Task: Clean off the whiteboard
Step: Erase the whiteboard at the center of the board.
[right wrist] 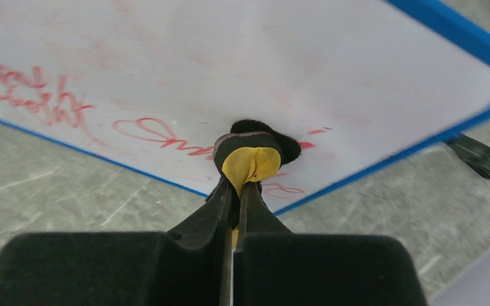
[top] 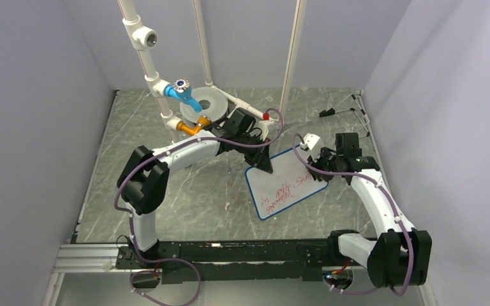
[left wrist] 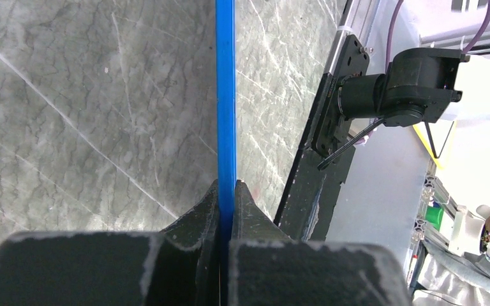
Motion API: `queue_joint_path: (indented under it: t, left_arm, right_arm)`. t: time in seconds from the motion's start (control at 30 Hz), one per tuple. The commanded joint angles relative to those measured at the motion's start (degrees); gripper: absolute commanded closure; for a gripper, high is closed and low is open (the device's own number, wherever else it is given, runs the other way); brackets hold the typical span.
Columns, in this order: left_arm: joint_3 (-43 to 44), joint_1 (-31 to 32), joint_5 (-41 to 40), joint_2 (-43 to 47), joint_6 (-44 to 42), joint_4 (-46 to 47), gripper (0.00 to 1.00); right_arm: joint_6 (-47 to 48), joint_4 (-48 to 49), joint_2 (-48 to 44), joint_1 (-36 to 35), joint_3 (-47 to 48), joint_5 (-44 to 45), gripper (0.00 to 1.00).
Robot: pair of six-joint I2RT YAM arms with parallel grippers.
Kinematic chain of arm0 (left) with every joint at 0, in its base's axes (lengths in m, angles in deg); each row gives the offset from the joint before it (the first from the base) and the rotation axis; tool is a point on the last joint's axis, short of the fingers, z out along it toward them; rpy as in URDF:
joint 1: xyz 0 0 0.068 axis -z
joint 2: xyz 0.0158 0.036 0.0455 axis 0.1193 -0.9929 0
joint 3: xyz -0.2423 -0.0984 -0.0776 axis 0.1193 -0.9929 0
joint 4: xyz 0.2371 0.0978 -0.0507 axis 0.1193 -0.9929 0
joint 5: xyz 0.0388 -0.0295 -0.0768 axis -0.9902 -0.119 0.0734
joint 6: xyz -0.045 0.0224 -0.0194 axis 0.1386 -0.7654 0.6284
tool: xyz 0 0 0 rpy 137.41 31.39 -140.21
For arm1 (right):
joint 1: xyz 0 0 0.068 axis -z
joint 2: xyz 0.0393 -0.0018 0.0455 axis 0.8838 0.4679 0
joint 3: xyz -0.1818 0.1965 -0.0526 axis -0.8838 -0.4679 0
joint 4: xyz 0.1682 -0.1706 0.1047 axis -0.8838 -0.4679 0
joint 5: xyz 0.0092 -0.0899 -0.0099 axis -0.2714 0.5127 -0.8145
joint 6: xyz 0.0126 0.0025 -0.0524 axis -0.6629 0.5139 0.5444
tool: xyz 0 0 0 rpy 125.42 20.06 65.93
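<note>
The whiteboard (top: pixel 290 180) was held up mid-right above the tabletop (top: pixel 191 191), the left pincer (left wrist: pixel 226 194) clamped on its blue rim and the right pincer (right wrist: pixel 237 191) pressing a gripped eraser (right wrist: pixel 250 159) to its face. It looked light, stiff, probably slippery; the rim suited holding.

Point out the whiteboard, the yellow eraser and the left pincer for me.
whiteboard (top: pixel 279 173), top view, bare white face.
yellow eraser (right wrist: pixel 250 162), right wrist view, its yellow pad.
left pincer (left wrist: pixel 226 184), left wrist view, between fingertips clamping the blue rim.
</note>
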State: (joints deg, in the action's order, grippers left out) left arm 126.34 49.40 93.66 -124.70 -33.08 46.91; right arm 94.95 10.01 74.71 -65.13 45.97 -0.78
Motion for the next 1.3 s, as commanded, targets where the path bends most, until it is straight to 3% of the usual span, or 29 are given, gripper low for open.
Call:
queue_joint_path:
  t: [0.0,0.1,0.27,0.43,0.53,0.63,0.83,1.1,1.27]
  left_arm:
    - [0.7,-0.4,4.4,3.8,-2.4,2.1,1.00]
    - [0.5,-0.3,4.5,4.0,-2.3,2.3,1.00]
    - [1.0,-0.3,4.6,4.3,-3.0,1.1,1.00]
    - [-0.2,-0.3,4.5,5.4,-3.3,1.3,1.00]
    - [-0.1,-0.4,4.4,5.6,-3.4,1.1,1.00]
    - [-0.1,-0.3,4.2,5.8,-3.4,1.1,1.00]
    - [0.1,-0.3,4.2,6.2,-3.5,1.1,1.00]
    - [-0.7,-0.1,4.5,6.2,-3.4,1.7,1.00]
    - [-0.8,0.0,4.5,6.5,-3.3,1.9,1.00]
  right_arm:
    - [9.2,-8.8,-1.0,0.0,0.8,-12.1,1.00]
    - [8.9,-7.3,-1.6,0.0,0.4,-11.1,1.00]
    - [-4.8,4.2,-0.7,1.6,1.4,1.5,1.00]
    - [-8.9,7.9,-2.6,5.1,2.5,3.7,1.00]
    - [-5.9,5.9,-2.2,5.1,1.5,2.8,1.00]
    - [1.5,-1.0,-1.6,4.5,0.9,-5.9,1.00]
    - [8.8,-8.3,-1.2,-2.2,1.1,-12.9,1.00]
    - [-13.7,13.0,-3.4,2.4,2.8,8.0,1.00]
    - [-13.6,13.2,-2.8,2.8,1.8,9.1,1.00]
